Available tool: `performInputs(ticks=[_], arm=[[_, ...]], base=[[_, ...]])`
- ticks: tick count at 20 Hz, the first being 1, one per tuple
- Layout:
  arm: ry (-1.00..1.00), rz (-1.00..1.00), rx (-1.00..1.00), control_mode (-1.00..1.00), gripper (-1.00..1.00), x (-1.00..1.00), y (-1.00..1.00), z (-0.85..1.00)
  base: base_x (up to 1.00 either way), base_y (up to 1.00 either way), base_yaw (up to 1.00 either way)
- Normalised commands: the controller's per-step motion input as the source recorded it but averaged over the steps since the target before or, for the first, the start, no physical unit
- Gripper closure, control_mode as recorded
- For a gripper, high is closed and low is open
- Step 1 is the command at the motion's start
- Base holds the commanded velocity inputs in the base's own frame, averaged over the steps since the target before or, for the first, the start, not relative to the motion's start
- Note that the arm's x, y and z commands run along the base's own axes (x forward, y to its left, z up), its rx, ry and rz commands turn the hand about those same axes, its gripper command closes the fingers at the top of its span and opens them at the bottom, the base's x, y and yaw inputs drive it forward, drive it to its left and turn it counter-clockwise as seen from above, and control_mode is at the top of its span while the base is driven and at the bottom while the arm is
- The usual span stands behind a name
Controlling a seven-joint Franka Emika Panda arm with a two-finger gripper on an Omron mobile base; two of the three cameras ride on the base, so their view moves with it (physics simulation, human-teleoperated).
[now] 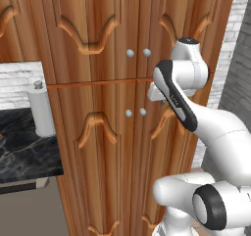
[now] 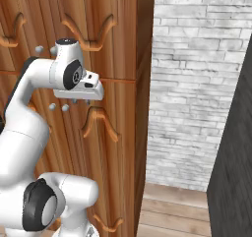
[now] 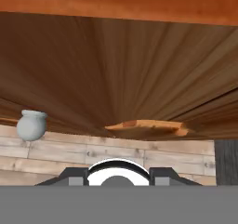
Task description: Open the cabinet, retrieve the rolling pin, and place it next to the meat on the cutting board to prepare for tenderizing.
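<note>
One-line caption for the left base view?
White arm raised before the tall reddish-brown wooden cabinet, doors shut, small round silver knobs untouched.

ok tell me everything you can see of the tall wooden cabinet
The cabinet is tall, reddish-brown wood with vertical grain. It has upper and lower double doors, each with a raised wavy-arch carving and a small round silver knob near the centre seam. All doors look shut. A dark marble counter butts against its left side. The arm reaches up close to its front.
</note>
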Motion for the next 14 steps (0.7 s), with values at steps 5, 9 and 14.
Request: performInputs(ticks=[5,9,14], arm=[[0.00,0.00,0.00,-1.00,-1.00,-0.23,0.02,-0.02],[-0.17,0.00,0.00,-1.00,-1.00,-0.31,0.29,0.00],[-0.26,0.00,0.03,-1.00,-1.00,-0.15,0.13,0.37]], base=[[0.00,0.00,0.00],[0.00,0.00,0.00],[0.00,0.00,0.00]])
